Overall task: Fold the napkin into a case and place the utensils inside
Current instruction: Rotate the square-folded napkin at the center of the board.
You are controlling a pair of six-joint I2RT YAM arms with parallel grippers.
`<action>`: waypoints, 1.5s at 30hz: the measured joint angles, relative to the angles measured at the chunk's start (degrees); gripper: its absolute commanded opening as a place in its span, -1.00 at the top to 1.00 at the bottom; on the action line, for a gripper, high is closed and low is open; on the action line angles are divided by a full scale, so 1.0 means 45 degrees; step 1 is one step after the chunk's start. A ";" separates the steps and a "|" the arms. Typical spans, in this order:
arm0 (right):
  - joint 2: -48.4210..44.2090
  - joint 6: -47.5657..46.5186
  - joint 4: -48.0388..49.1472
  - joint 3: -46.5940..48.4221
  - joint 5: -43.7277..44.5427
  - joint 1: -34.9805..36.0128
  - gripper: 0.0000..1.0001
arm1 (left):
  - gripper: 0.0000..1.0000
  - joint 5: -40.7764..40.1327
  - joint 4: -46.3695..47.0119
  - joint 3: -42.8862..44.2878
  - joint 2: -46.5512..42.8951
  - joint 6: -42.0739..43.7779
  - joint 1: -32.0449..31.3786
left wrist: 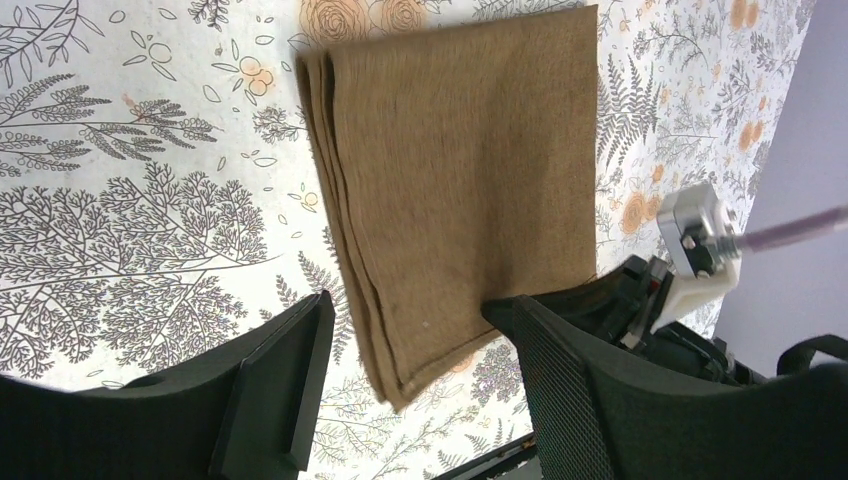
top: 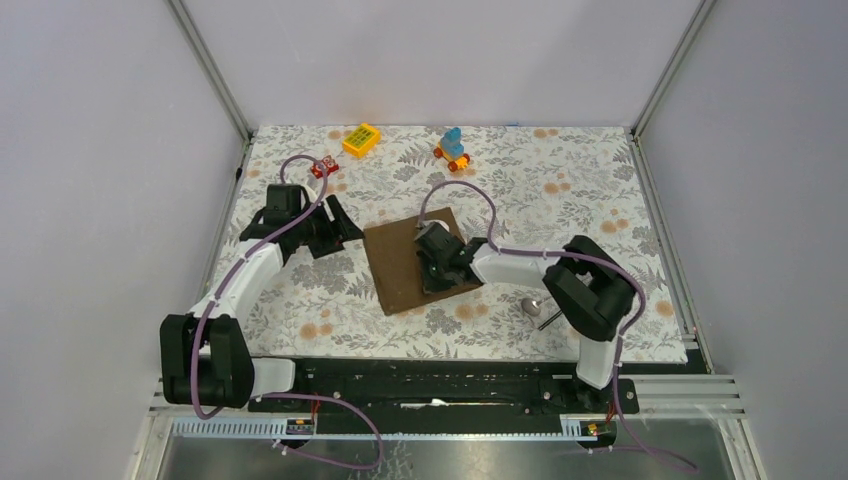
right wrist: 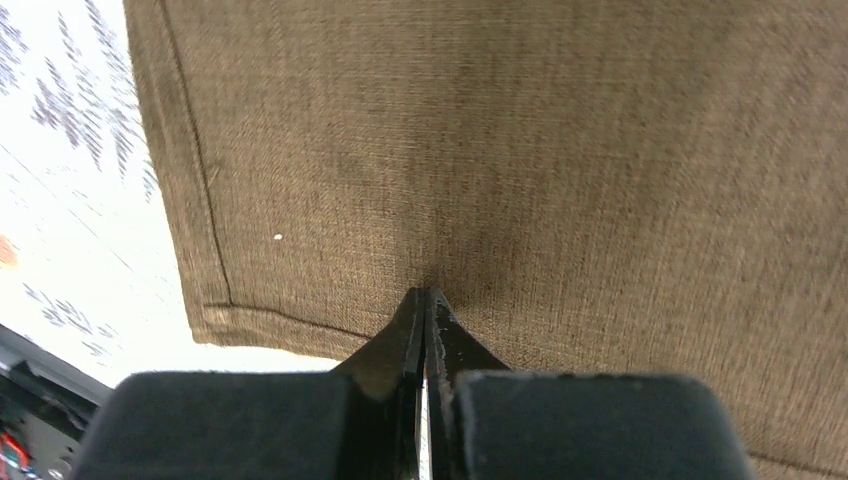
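The brown napkin (top: 400, 268) lies folded into a layered square on the floral tablecloth (top: 560, 190); its stacked edges show in the left wrist view (left wrist: 460, 170). My left gripper (top: 347, 231) hovers just left of the napkin, open, its jaws (left wrist: 410, 305) up in the air beside the far-left corner with nothing between them. My right gripper (top: 437, 262) is over the napkin's right half, shut, its joined tips (right wrist: 427, 293) touching the cloth (right wrist: 520, 150). The silver spoon (top: 533, 303) and a thin dark stick (top: 548, 320) lie right of the napkin, partly hidden by the right arm.
Toys sit along the far edge: a yellow block (top: 361, 139), a blue wheeled toy (top: 453, 148) and a small red piece (top: 323, 167) close to the left arm's cable. A metal frame rail (top: 450, 385) runs along the near side.
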 measured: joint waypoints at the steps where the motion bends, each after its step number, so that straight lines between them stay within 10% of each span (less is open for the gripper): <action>1: -0.0374 -0.0068 0.0146 -0.0520 0.0053 -0.0019 1.00 | -0.43 0.0029 0.0015 0.0000 0.0024 0.0000 -0.0005; 12: -0.3784 -0.1365 -0.0262 -0.4274 -0.0257 -0.3623 0.71 | -0.44 0.0505 0.0219 0.0005 0.0704 -0.0092 -0.0675; 27: -0.3104 -0.2948 -0.2123 -0.2909 0.0452 -0.3682 0.64 | 0.17 -0.0466 0.0486 0.0306 0.3609 -0.0005 -0.3449; 45: -0.3011 -0.2987 -0.1948 -0.2919 -0.0039 -0.3721 0.63 | 0.34 -0.0602 0.0486 0.0189 0.3847 0.0282 -0.3619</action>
